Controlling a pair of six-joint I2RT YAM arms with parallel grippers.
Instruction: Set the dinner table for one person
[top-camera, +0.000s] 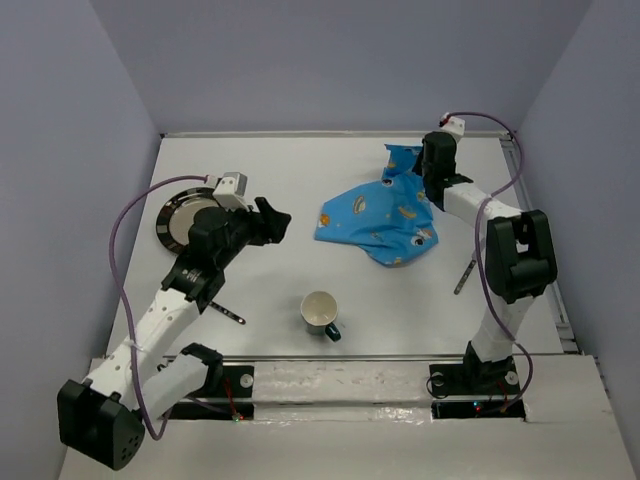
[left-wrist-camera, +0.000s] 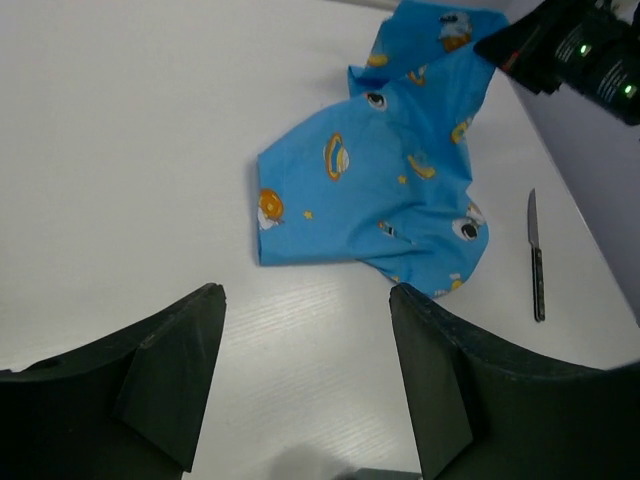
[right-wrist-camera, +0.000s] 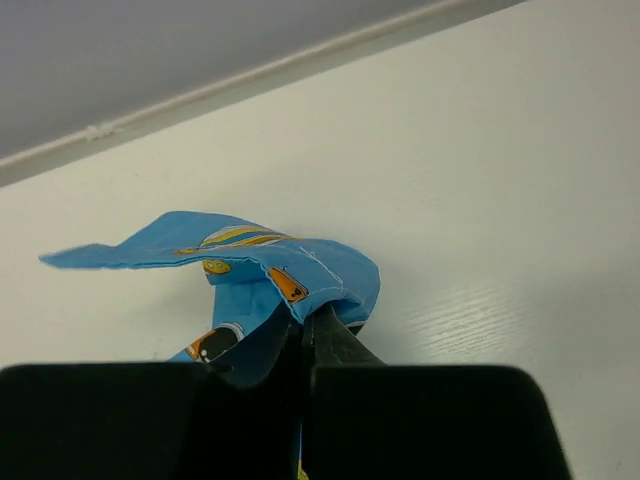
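My right gripper (right-wrist-camera: 312, 332) is pinched shut on a raised fold of the crumpled blue cartoon-patterned cloth placemat (top-camera: 385, 215), at the cloth's far right corner. The cloth lies on the large flat matte white dinner table (top-camera: 300, 165), which spreads beneath everything in view. My left gripper (left-wrist-camera: 305, 295) hovers with its jaws spread wide and nothing between them, pointed at the cloth from the left. A round silvery metal plate (top-camera: 172, 222) lies near the table's left edge, partly hidden by the left arm. A cream mug with a dark handle (top-camera: 320, 312) stands upright near the front centre. A dark-handled knife (left-wrist-camera: 536, 262) lies to the right of the cloth, apart from it.
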